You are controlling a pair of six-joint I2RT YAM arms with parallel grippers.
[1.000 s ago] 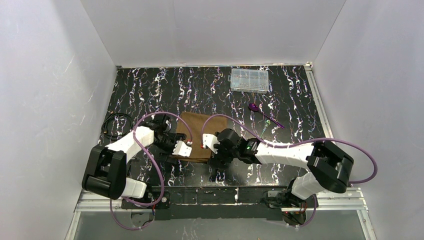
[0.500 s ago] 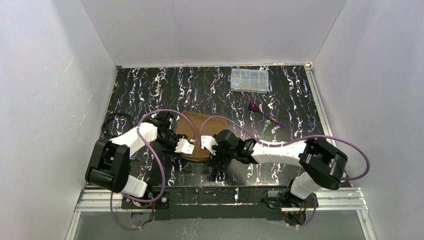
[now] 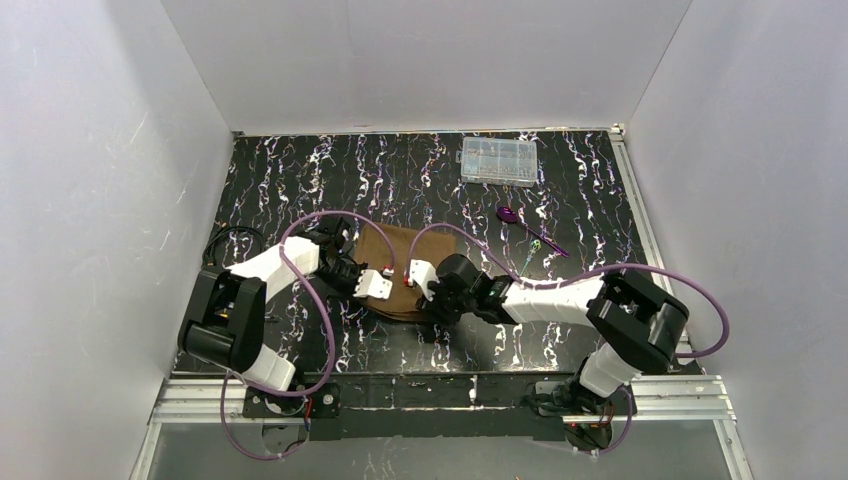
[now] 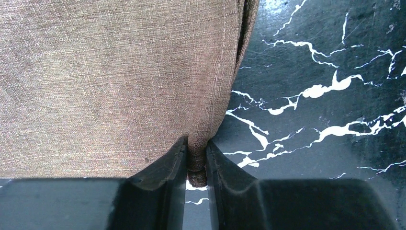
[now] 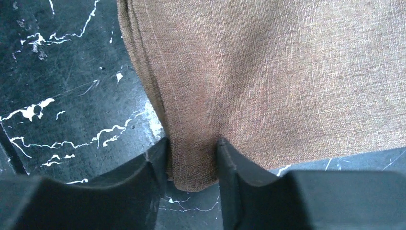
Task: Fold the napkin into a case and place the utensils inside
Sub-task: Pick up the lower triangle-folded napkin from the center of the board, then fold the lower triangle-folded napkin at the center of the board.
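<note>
While my left gripper [image 4: 196, 146] pinches one near corner of the napkin [image 3: 392, 255] and my right gripper [image 5: 193, 146] straddles the other, whether biting I cannot tell, the napkin lies flat ahead of both, long axis running away.

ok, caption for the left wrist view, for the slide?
Left gripper pinching a bunched corner of the brown napkin on the black marbled table.

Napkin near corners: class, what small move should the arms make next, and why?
Probably tighten the right pincer before any lift. The left pincer pinches its corner of the napkin into a narrow bunch, while the right one only flanks a wider, flatter corner, so its hold looks less sure.
</note>
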